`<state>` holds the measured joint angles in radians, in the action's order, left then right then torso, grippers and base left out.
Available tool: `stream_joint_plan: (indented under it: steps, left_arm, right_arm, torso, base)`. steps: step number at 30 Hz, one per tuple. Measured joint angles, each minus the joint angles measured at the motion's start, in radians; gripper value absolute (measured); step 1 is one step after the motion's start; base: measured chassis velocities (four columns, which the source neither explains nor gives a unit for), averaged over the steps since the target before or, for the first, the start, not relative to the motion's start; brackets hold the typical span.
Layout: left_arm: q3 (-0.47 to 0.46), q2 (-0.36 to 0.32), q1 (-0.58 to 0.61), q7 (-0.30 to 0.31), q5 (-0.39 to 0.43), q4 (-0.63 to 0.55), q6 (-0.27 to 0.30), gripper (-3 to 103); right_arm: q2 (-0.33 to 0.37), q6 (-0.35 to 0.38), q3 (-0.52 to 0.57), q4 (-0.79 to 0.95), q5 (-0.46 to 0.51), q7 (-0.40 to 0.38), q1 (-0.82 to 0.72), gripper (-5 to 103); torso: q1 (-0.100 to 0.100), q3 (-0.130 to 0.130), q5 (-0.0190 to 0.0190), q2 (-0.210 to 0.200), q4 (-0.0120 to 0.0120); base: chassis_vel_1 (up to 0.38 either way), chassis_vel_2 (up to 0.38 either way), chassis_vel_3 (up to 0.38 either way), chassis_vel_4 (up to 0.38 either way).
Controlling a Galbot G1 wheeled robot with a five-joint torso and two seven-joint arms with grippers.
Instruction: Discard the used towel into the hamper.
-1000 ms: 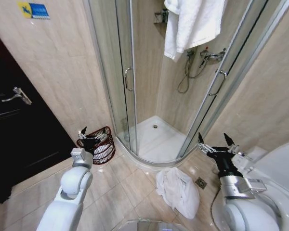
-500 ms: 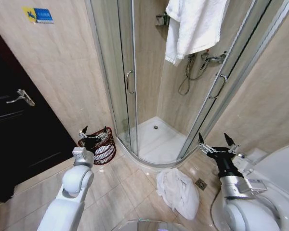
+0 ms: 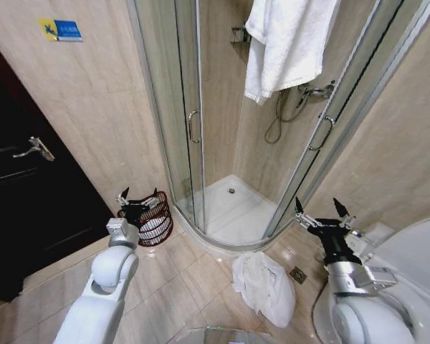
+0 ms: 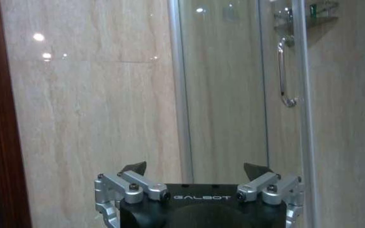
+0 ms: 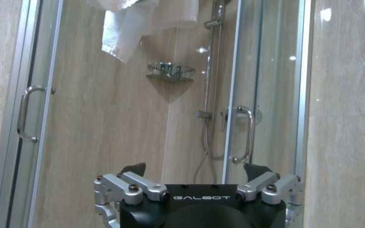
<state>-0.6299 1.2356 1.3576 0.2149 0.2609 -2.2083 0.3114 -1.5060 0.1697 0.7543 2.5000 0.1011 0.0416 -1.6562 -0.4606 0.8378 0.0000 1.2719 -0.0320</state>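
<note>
The used towel (image 3: 264, 287) is a crumpled white heap on the tiled floor, just outside the shower's curved sill. The hamper (image 3: 149, 218), a small dark reddish-brown open-weave basket, stands on the floor against the wall left of the shower. My left gripper (image 3: 138, 195) is open and held up in front of the hamper's rim, holding nothing. My right gripper (image 3: 319, 209) is also open and empty, raised to the right of and above the towel. The left wrist view shows the left gripper (image 4: 195, 169) facing wall and glass. In the right wrist view, the right gripper (image 5: 195, 169) faces the shower doors.
A glass corner shower (image 3: 233, 201) with sliding doors stands straight ahead, and a clean white towel (image 3: 287, 43) hangs over its top. A dark door (image 3: 29, 208) is on the left and a white toilet (image 3: 416, 251) on the right. A floor drain (image 3: 298, 273) lies beside the towel.
The whole head view has shifted slightly, so the camera has moved. Both arms and the towel on the floor hold the same pose.
</note>
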Motion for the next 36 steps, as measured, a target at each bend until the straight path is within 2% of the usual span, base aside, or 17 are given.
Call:
stream_joint_plan:
  steps: [9,12,15,16,18,19,21,22,25,26,29,30,32,33,34,35,36]
  left_arm:
    - [0.001,0.007,0.002,-0.002,0.003,0.008,-0.009,100]
    - [0.007,0.008,0.003,-0.012,0.002,0.021,-0.051,100]
    - [0.010,0.010,0.014,-0.048,-0.007,0.039,-0.117,100]
    - [0.010,0.010,0.014,-0.048,-0.007,0.039,-0.117,100]
    - [0.009,0.015,0.020,-0.090,-0.013,0.058,-0.167,100]
    - [0.009,0.015,0.020,-0.090,-0.013,0.058,-0.167,100]
    - [0.008,0.021,0.028,-0.117,-0.014,0.065,-0.201,100]
    - [0.008,0.021,0.028,-0.117,-0.014,0.065,-0.201,100]
    - [-0.012,0.038,0.057,-0.127,-0.020,0.057,-0.229,100]
    - [-0.012,0.038,0.057,-0.127,-0.020,0.057,-0.229,100]
    - [-0.042,0.055,0.091,-0.129,-0.044,0.048,-0.248,100]
    - [-0.042,0.055,0.091,-0.129,-0.044,0.048,-0.248,100]
    - [-0.057,0.061,0.110,-0.128,-0.054,0.048,-0.257,100]
    - [-0.077,0.070,0.139,-0.127,-0.069,0.047,-0.271,100]
    - [-0.090,0.077,0.156,-0.127,-0.077,0.044,-0.278,100]
    - [-0.090,0.077,0.156,-0.127,-0.077,0.044,-0.278,100]
    - [-0.113,0.089,0.192,-0.126,-0.083,0.029,-0.283,100]
  right_arm:
    - [0.001,0.001,0.003,0.000,0.000,-0.001,-0.008,100]
    - [0.001,0.001,0.002,0.000,0.001,-0.001,-0.005,100]
    - [0.010,0.001,0.003,0.000,0.032,-0.008,0.006,100]
    - [0.010,0.001,0.003,0.000,0.032,-0.008,0.006,100]
    - [0.038,0.017,0.015,0.000,0.099,-0.028,0.032,100]
    - [0.038,0.017,0.015,0.000,0.099,-0.028,0.032,100]
    - [0.114,0.053,0.041,0.000,0.188,-0.066,0.094,100]
    - [0.114,0.053,0.041,0.000,0.188,-0.066,0.094,100]
    - [0.282,0.100,0.078,0.000,0.352,-0.138,0.197,100]
    - [0.282,0.100,0.078,0.000,0.352,-0.138,0.197,100]
    - [0.428,0.106,0.116,-0.016,0.499,-0.185,0.286,100]
    - [0.428,0.106,0.116,-0.016,0.499,-0.185,0.286,100]
    - [0.495,0.106,0.131,-0.026,0.568,-0.203,0.336,100]
    - [0.569,0.115,0.140,-0.039,0.654,-0.214,0.404,100]
    - [0.605,0.125,0.140,-0.047,0.704,-0.220,0.446,100]
    - [0.605,0.125,0.140,-0.047,0.704,-0.220,0.446,100]
    - [0.678,0.148,0.129,-0.067,0.811,-0.237,0.537,100]
  torso:
    - [-0.023,0.028,0.0000,0.051,0.0000]
    - [-0.030,0.036,0.0000,0.066,0.0000]
    - [-0.039,0.044,0.0001,0.084,0.0000]
    - [-0.039,0.044,0.0001,0.084,0.0000]
    - [-0.041,0.046,0.0001,0.087,0.0002]
    - [-0.041,0.046,0.0001,0.087,0.0002]
    - [-0.041,0.046,0.0003,0.087,0.0002]
    - [-0.041,0.046,0.0003,0.087,0.0002]
    - [-0.041,0.045,0.0005,0.086,0.0000]
    - [-0.041,0.045,0.0005,0.086,0.0000]
    - [-0.040,0.044,0.0005,0.083,-0.0001]
    - [-0.040,0.044,0.0005,0.083,-0.0001]
    - [-0.039,0.043,0.0004,0.083,0.0000]
    - [-0.039,0.043,0.0003,0.082,0.0000]
    - [-0.038,0.042,0.0005,0.081,-0.0001]
    - [-0.038,0.042,0.0005,0.081,-0.0001]
    - [-0.038,0.042,0.0006,0.080,0.0000]
  base:
    - [0.000,0.000,0.000,0.000]
    - [0.000,0.000,0.000,0.000]
    - [0.000,0.000,0.000,0.000]
    - [0.000,0.000,0.000,0.000]
    - [0.000,0.000,0.000,0.000]
    - [0.000,0.000,0.000,0.000]
    - [0.000,0.000,0.000,0.000]
    - [0.000,0.000,0.000,0.000]
    - [0.000,0.000,0.000,0.000]
    - [0.000,0.000,0.000,0.000]
    - [0.000,0.000,0.000,0.000]
    - [0.000,0.000,0.000,0.000]
    - [0.000,0.000,0.000,0.000]
    - [0.000,0.000,0.000,0.000]
    - [0.000,0.000,0.000,0.000]
    - [0.000,0.000,0.000,0.000]
    - [0.000,0.000,0.000,0.000]
